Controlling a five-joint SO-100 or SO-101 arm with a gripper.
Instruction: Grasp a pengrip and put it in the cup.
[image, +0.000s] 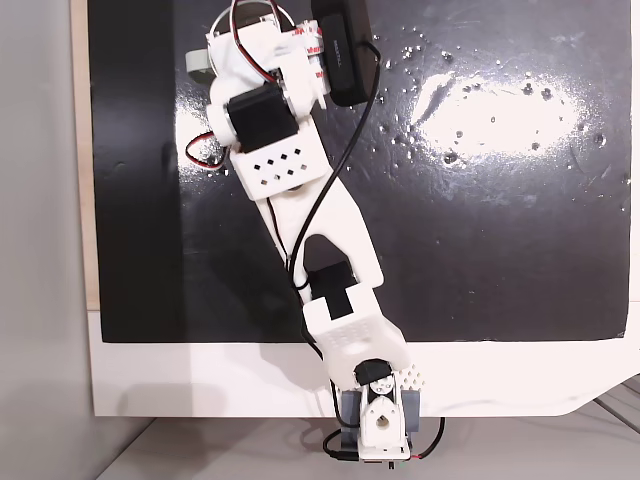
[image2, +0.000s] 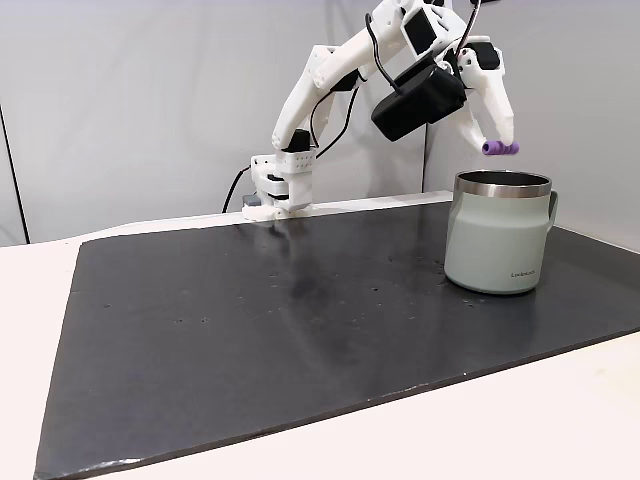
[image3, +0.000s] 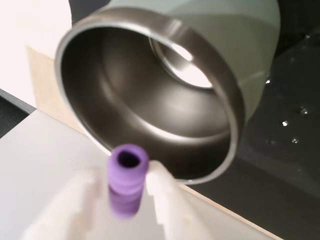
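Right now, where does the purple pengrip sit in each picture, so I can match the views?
A fixed view, from above: I cannot make it out; the arm covers that area.
A fixed view, from the side: pengrip upper right, pinched in the gripper above the cup.
Wrist view: bottom centre-left, between the fingers.
Shared landmark: the cup's steel rim.

Cup: shiny steel inside, matt grey-green outside. Pengrip: purple, ribbed, soft-looking. Mat under cup: black, glossy glare. Gripper: white plastic, matt.
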